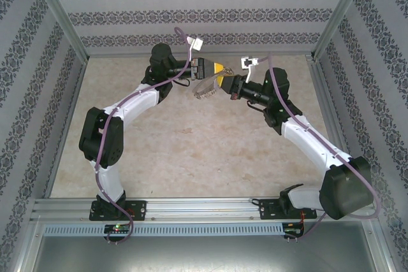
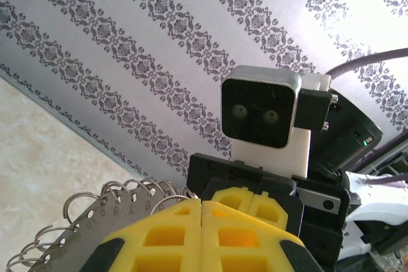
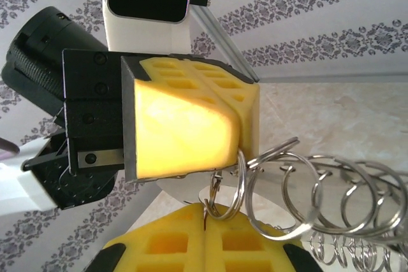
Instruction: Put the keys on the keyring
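Overhead: left gripper and right gripper meet above the speckled bench, with the grey keyring hanging between them. Left wrist: ribbed yellow jaws pinch a round wire ring. Right wrist: jaws closed on round wire loops.

tally around the claws

two white jointed robot arms, each ending in one yellow-padded claw: left claw, right claw. one large thin grey metal hoop between the claws. small wire loops along it: at least six.
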